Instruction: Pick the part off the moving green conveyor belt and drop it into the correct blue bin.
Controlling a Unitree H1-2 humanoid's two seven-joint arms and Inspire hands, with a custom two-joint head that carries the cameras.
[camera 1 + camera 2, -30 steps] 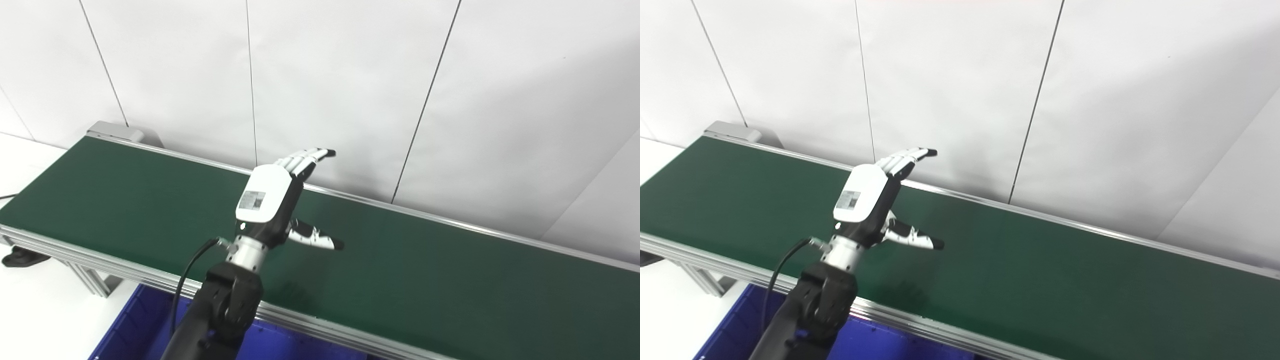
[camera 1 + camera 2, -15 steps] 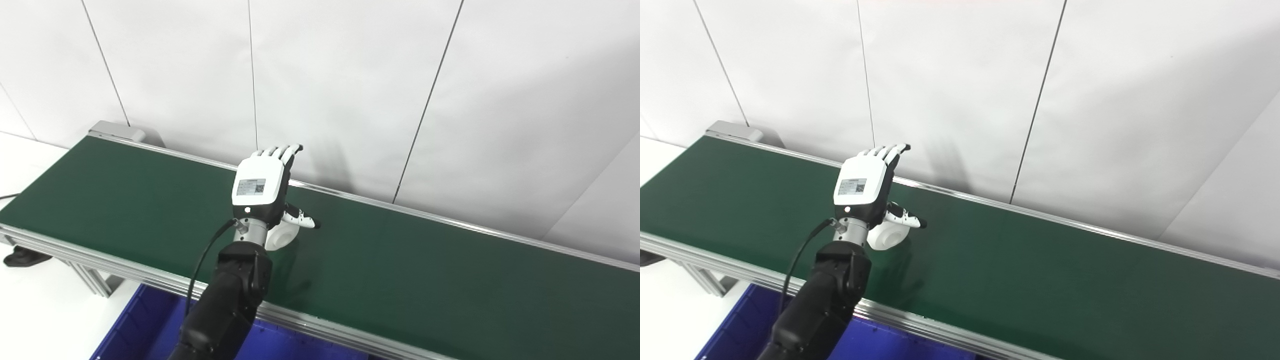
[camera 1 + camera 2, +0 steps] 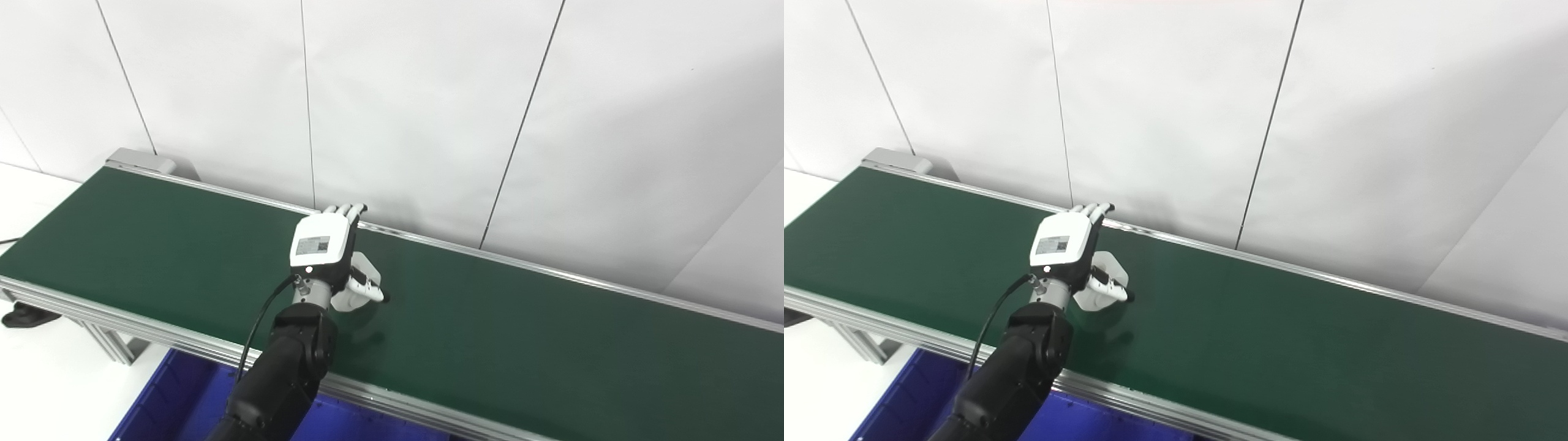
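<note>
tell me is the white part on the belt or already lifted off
Cannot tell: the left robot hand covers most of the white part, which is low over the green belt.

Left hand (image 3: 324,248) low over the belt (image 3: 520,331), back facing up, fingers (image 3: 349,211) extended forward, thumb (image 3: 367,288) angled out right.

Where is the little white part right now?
The white part sits on the green belt, left of centre, tucked under the left hand, beside its thumb.
</note>
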